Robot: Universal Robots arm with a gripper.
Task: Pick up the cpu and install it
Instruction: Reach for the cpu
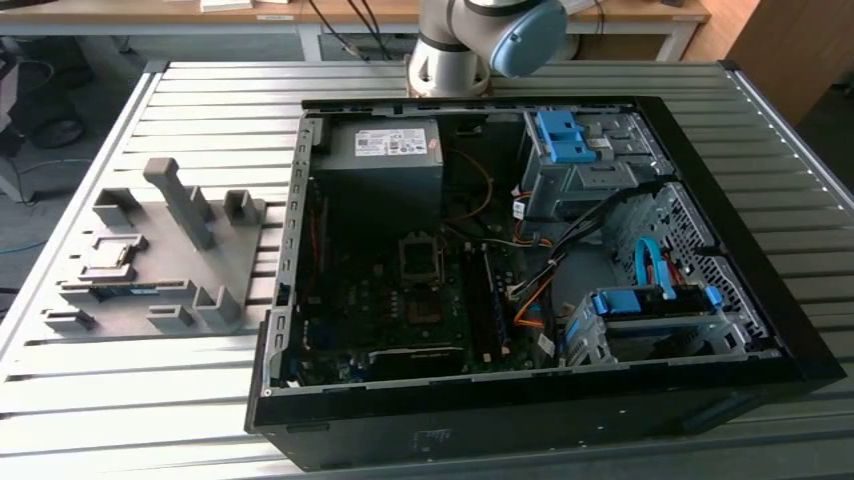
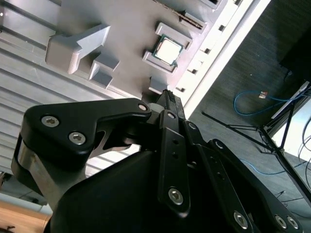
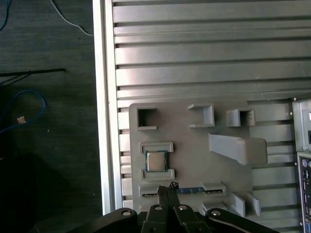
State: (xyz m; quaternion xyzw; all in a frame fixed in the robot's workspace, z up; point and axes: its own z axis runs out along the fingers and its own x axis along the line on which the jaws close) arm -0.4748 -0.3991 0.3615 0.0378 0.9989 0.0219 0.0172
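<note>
Over on the exterior view's left, the cpu (image 1: 114,256) sits flat in its square pocket on the grey fixture plate (image 1: 234,262), well apart from the open PC case (image 1: 534,420) on the right. The gripper (image 3: 167,186) hovers over that plate with its fingers pinched together on nothing. The cpu looks light, stiff and kinda slick on its metal top, probably delicate underneath too, so the bare side edges seem like the place to grab it.
</note>
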